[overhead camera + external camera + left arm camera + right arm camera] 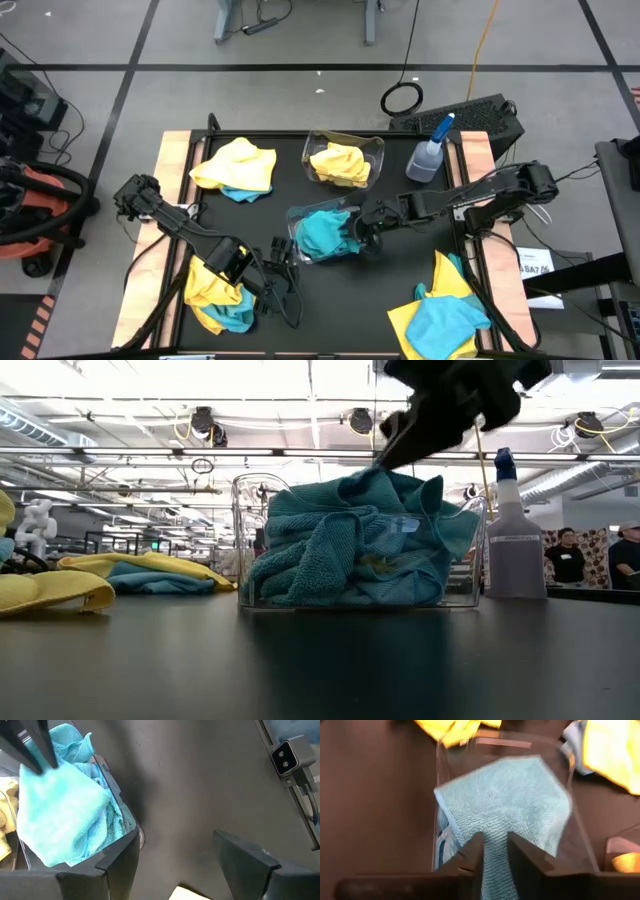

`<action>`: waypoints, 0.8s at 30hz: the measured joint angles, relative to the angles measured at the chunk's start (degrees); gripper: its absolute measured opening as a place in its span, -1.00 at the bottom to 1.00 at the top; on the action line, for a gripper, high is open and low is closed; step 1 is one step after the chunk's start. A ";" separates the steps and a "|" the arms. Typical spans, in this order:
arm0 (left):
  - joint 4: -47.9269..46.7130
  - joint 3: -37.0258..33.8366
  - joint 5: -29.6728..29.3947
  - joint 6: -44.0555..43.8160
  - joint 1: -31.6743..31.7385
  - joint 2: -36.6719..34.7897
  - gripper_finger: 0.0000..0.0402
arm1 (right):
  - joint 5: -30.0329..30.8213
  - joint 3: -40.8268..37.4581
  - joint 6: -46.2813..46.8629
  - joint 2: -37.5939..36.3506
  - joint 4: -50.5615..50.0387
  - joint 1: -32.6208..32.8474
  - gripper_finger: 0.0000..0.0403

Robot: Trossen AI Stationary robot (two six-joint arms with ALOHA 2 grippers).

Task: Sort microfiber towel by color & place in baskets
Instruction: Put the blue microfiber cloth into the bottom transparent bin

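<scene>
While pinched narrow on a fuzzy turquoise microfiber towel [505, 815] directly above the clear rectangular plastic basket [322, 236] of turquoise cloths, right gripper [495, 852] nearer than part-open left gripper [175, 865], parked beside the front-left yellow-and-turquoise pile [218, 296].

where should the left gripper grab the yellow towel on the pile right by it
Judging by the high view, pinch the yellow towel on its raised fold at the pile's upper left, coming straight down. It lies crumpled over a turquoise towel at the pile's lower right, so gripping there risks taking both. The left gripper is open beside the pile.
</scene>
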 joint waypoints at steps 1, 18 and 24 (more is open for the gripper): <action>0.00 0.00 0.00 -0.02 0.00 0.00 0.29 | -0.02 0.00 -0.07 1.00 0.26 -0.11 -0.70; -5.57 0.00 0.70 -4.74 -0.90 0.00 0.29 | -7.85 0.28 3.38 15.47 4.32 -6.56 -0.96; -5.59 0.00 0.85 -4.77 -1.28 0.00 0.29 | -9.47 0.28 4.33 16.20 4.44 -6.94 -0.96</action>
